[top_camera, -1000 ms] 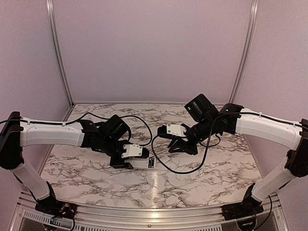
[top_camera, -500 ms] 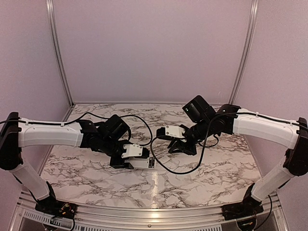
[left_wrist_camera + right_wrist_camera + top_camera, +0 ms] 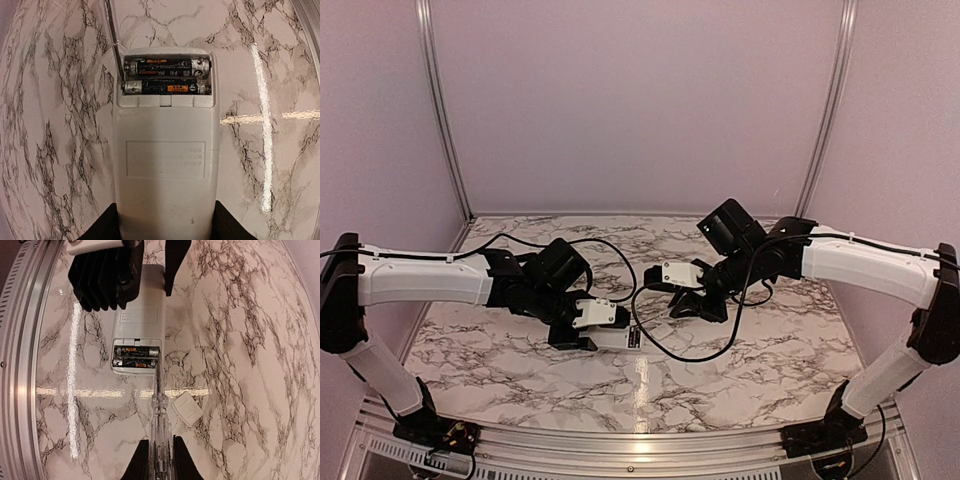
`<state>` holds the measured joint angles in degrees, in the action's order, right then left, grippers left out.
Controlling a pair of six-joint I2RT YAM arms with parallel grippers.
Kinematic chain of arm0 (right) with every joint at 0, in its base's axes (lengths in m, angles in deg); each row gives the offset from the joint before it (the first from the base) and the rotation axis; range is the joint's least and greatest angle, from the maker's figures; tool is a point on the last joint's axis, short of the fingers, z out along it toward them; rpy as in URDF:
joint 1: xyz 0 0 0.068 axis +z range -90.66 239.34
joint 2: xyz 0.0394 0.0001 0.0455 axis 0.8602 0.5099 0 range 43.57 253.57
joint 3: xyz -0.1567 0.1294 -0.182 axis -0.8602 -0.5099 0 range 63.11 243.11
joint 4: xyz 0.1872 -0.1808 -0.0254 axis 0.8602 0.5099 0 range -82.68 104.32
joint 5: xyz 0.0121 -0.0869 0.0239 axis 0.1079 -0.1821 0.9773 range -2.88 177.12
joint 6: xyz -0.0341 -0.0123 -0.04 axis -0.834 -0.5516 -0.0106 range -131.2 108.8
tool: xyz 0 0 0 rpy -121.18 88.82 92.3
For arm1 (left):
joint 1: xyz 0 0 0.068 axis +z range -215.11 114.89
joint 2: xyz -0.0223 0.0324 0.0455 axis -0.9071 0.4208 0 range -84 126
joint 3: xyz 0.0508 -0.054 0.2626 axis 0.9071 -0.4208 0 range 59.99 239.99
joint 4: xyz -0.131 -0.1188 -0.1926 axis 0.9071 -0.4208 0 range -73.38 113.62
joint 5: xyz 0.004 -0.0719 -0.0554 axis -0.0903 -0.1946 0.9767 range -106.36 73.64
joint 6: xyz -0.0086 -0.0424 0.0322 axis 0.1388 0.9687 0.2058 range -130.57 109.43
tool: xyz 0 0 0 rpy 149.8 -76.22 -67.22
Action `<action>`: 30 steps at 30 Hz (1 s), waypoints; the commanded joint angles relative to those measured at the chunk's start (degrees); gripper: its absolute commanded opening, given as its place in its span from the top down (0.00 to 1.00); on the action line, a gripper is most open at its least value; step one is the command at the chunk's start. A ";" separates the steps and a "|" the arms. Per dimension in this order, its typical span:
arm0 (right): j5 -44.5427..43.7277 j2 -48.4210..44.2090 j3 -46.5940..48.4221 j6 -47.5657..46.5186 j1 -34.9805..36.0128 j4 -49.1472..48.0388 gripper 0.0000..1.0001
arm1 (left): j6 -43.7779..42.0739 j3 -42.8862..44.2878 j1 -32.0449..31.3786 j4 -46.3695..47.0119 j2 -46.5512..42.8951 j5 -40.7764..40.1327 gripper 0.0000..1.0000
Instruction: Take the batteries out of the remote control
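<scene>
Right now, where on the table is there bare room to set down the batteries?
Free: the near table strip between the remote control and the front rail, and the far strip by the back wall. Crowded: around the cover and screwdriver.

Looks like a lab test booth: plain lilac walls (image 3: 640,100), alu frame posts (image 3: 442,110), marble-print tabletop (image 3: 720,380).

Ahead of the left gripper (image 3: 165,220) we find the remote control (image 3: 165,165) held above the table (image 3: 60,125), its near end between the fingers and the batteries (image 3: 165,87) side by side inside its far end. From the right gripper (image 3: 159,460) the screwdriver (image 3: 159,425) reaches forward to one end of the batteries. The cover (image 3: 185,410) lies on the table just right of its shaft.
</scene>
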<state>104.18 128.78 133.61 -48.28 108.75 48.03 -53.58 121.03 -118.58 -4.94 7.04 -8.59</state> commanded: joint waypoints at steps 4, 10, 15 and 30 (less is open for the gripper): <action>2.74 3.00 3.83 -0.03 1.22 2.89 1.00 | 0.64 1.72 -0.88 1.62 -1.71 -1.16 0.74; 5.76 4.44 5.17 -0.43 1.42 7.05 1.00 | 0.38 1.47 -1.44 3.53 -1.96 -3.98 0.76; 7.01 5.27 5.85 -1.58 1.44 9.83 1.00 | -0.54 0.96 -1.79 4.97 -2.36 -6.52 0.76; 7.44 6.02 6.49 -1.33 1.42 10.97 1.00 | -2.07 -0.93 -2.34 7.02 -3.67 -11.81 0.77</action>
<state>107.26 133.72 139.25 -49.17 109.05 53.42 -56.24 120.48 -121.25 -4.89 6.83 -16.11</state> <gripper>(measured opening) 0.115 0.579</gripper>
